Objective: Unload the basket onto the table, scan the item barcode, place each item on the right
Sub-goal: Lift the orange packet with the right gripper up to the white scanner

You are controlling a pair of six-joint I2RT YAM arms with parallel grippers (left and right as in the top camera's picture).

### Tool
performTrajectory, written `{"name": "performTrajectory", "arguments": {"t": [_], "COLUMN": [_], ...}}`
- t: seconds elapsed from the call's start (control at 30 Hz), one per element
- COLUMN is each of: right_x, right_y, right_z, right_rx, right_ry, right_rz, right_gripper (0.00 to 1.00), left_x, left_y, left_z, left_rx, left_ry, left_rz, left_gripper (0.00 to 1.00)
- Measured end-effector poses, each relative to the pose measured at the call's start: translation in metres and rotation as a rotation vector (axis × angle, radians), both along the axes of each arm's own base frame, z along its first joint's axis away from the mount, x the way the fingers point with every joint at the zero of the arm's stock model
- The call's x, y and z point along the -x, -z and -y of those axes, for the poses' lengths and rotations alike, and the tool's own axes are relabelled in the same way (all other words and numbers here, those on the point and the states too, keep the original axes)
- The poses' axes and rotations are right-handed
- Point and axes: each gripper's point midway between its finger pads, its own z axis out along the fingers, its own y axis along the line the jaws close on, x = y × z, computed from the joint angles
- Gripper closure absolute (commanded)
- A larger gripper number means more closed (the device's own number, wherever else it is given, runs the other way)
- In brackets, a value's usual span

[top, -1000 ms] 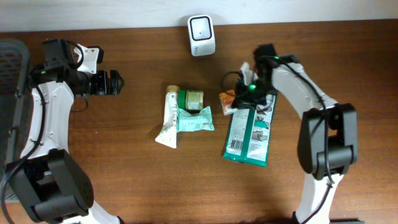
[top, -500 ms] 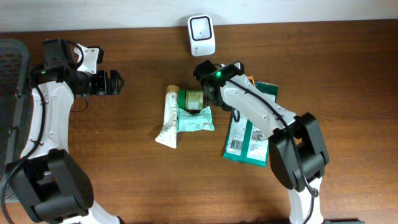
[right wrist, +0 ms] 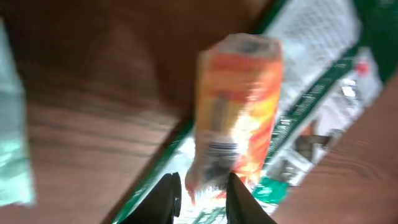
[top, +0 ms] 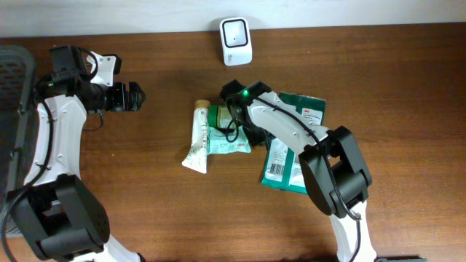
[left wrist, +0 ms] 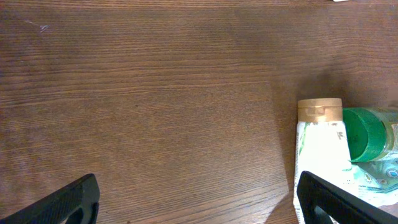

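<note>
An orange snack packet [right wrist: 236,106] shows blurred in the right wrist view, its lower end between my right gripper's [right wrist: 202,183] fingers, which stand a little apart. It hangs over the edge of a green bag [right wrist: 323,56]. Seen from overhead, my right gripper [top: 256,135] is over the middle of the table by the green bag [top: 291,156], and the arm hides the packet. The white scanner [top: 236,31] stands at the back edge. My left gripper [top: 131,97] is wide open and empty at the left, above bare wood [left wrist: 196,199].
A white tube [top: 196,138] with a tan cap, a green bottle [top: 222,116] and a teal packet [top: 229,142] lie together at the centre. The tube [left wrist: 320,149] and bottle cap [left wrist: 367,134] show in the left wrist view. A dark mesh object [top: 11,73] sits at the left edge.
My right gripper has turned by the left edge of the green bag, carrying the orange packet along. Its jaws have parted slightly. The left arm has not moved.
</note>
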Motion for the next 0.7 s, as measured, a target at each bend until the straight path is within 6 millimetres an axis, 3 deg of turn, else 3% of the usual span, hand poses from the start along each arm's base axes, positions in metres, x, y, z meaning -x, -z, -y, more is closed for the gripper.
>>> {"name": "performTrajectory", "arguments": {"t": [0.07,0.1,0.23,0.3,0.33,0.37,0.4,0.43,0.53,0.6,0.7], "right_x": [0.006,0.009,0.024,0.022,0.018,0.002,-0.005,-0.02,-0.043,-0.043,-0.038], "right_y": [0.004,0.006,0.007,-0.005,-0.013,-0.031,-0.04,-0.053,-0.058,-0.054,-0.032], "right_z": [-0.009,-0.017,-0.054,-0.064,-0.063,-0.05,-0.041,-0.02,0.032,0.04,0.03], "right_rx": [-0.055,-0.099,-0.318,-0.395,-0.423,-0.466,-0.483,-0.507,-0.551,-0.617,-0.676], "right_ry": [-0.015,-0.042,-0.121,-0.123,-0.11,-0.074,-0.053,-0.012,0.036,-0.032,-0.116], "right_rz": [-0.042,-0.073,-0.196,-0.215,-0.216,-0.184,-0.169,-0.127,-0.097,-0.125,-0.179], "right_gripper": [0.82,0.96,0.94,0.82,0.63,0.54,0.53,0.49,0.43,0.43,0.44], "left_x": [0.0,0.0,0.0,0.0,0.0,0.0,0.0,0.0,0.0,0.0,0.0], "left_y": [0.0,0.0,0.0,0.0,0.0,0.0,0.0,0.0,0.0,0.0,0.0], "left_z": [0.0,0.0,0.0,0.0,0.0,0.0,0.0,0.0,0.0,0.0,0.0], "left_rx": [0.0,0.0,0.0,0.0,0.0,0.0,0.0,0.0,0.0,0.0,0.0], "left_ry": [0.0,0.0,0.0,0.0,0.0,0.0,0.0,0.0,0.0,0.0,0.0], "left_rz": [0.0,0.0,0.0,0.001,0.0,0.0,0.0,0.0,0.0,0.0,0.001], "left_gripper": [0.01,0.01,0.01,0.01,0.01,0.01,0.01,0.01,0.01,0.01,0.01]}}
